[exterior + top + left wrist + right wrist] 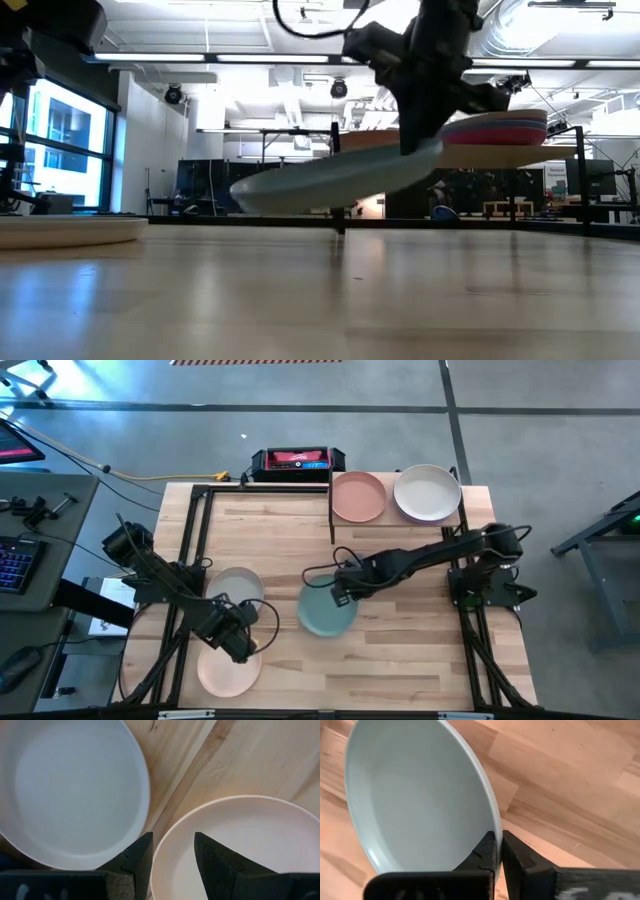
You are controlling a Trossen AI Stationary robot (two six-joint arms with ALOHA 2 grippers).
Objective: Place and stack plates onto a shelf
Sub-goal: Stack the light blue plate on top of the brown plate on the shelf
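My right gripper [338, 592] is shut on a teal green plate [325, 612] near the table's middle. The low view shows this plate [335, 178] off the tabletop. My left gripper [240, 640] hangs open above the near left, pointing down. Its fingers stand over the gap between a grey-beige plate [70, 790] and a peach-pink plate [250, 850], touching neither; both lie flat on the table. The shelf [392, 518] at the far right carries a pink plate [358, 497] and a cream plate [428, 493], each topping a stack [495, 128]. My right gripper pinches the teal plate's rim [495, 827] between its two fingers, one on the inner face and one on the outer. The fingers slant down from above on the plate's far right side. The plate is lifted clear and tilted, its held edge higher than its free edge [250, 195].
A black and red box [297, 460] sits beyond the table's far edge. Black frame bars [190, 550] run along the table's left side, and the shelf's post [331, 510] stands near the middle. Bare wood lies across the near right.
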